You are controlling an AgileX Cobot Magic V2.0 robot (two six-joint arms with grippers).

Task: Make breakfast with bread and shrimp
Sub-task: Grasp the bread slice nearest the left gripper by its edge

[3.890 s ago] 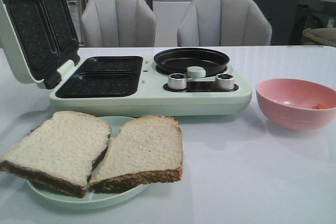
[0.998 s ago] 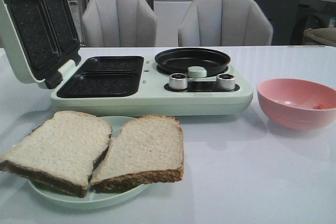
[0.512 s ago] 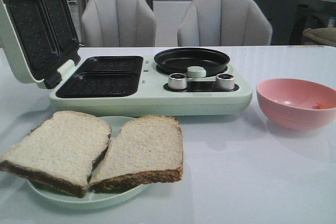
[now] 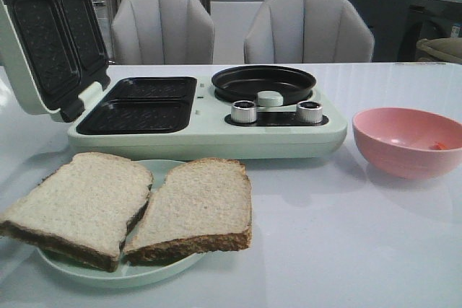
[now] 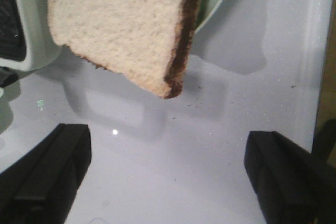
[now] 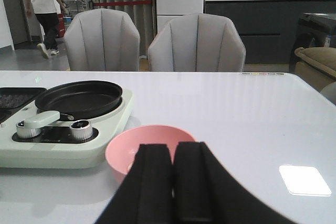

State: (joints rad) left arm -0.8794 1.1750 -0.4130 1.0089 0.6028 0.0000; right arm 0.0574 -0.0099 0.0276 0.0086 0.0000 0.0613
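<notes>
Nothing cooked yet: both slices of bread (image 4: 130,207) sit on the pale green plate (image 4: 155,268), shrimp (image 4: 438,146) in the pink bowl (image 4: 404,146). Left tool (image 5: 163,177) spread wide near one slice; right tool (image 6: 172,182) clenched, empty.

The white worktop (image 4: 346,250) is being viewed low from the front; the round pink bowl (image 4: 408,141) is being shared with the right wrist view (image 6: 149,150).
</notes>
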